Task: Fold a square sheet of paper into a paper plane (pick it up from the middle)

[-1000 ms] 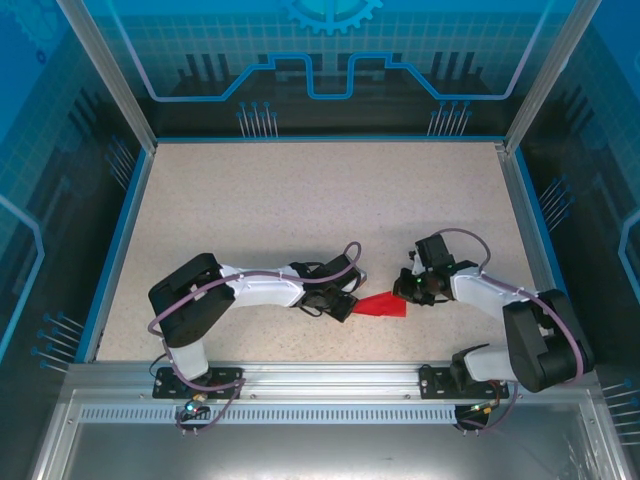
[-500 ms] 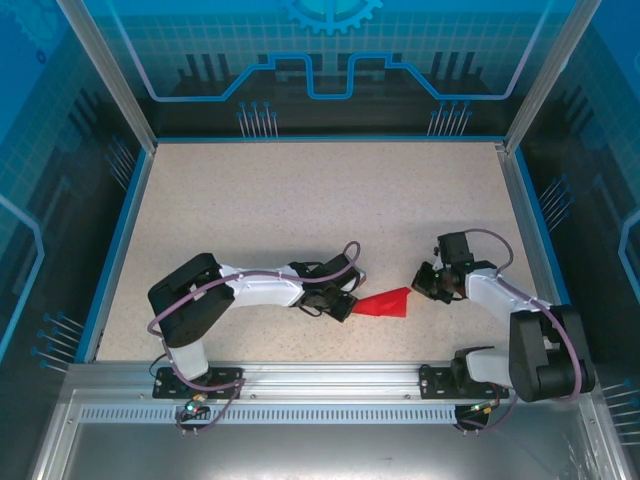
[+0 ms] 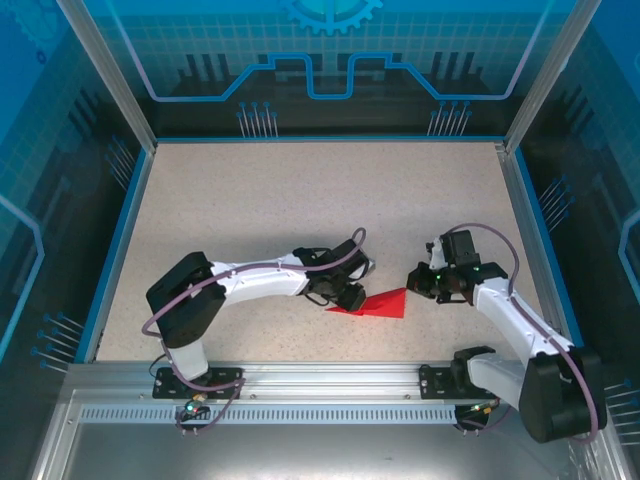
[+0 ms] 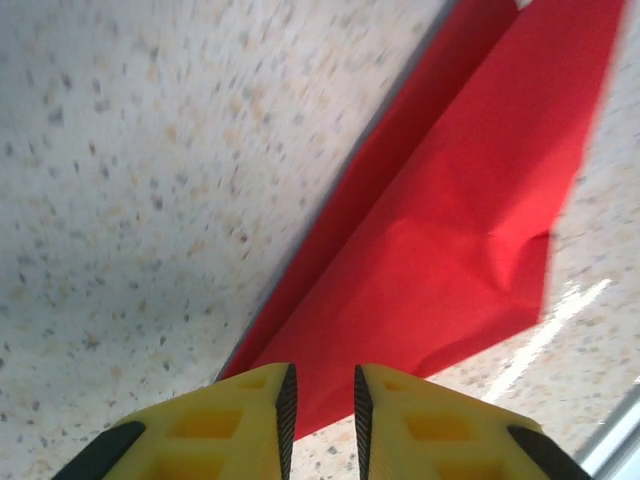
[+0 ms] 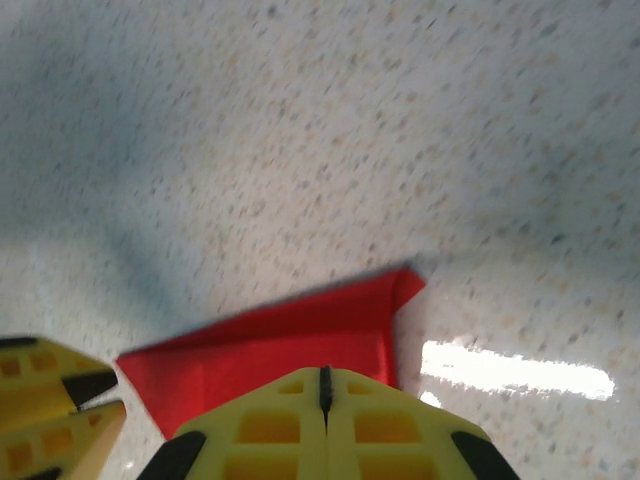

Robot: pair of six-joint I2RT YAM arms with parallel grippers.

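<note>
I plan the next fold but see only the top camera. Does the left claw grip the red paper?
Observer: No; the left wrist view shows the left claw with a narrow gap, the red paper lying ahead of its tips.
Operator: And the right claw?
Observer: Its wrist view shows it shut, pads meeting, nothing between.
Operator: Is the paper flat?
Observer: It has overlapped layers and a small wrinkle.

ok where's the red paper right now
In the top view the folded red paper lies on the table near the front edge, between the left gripper at its left end and the right gripper off its right end.
</note>
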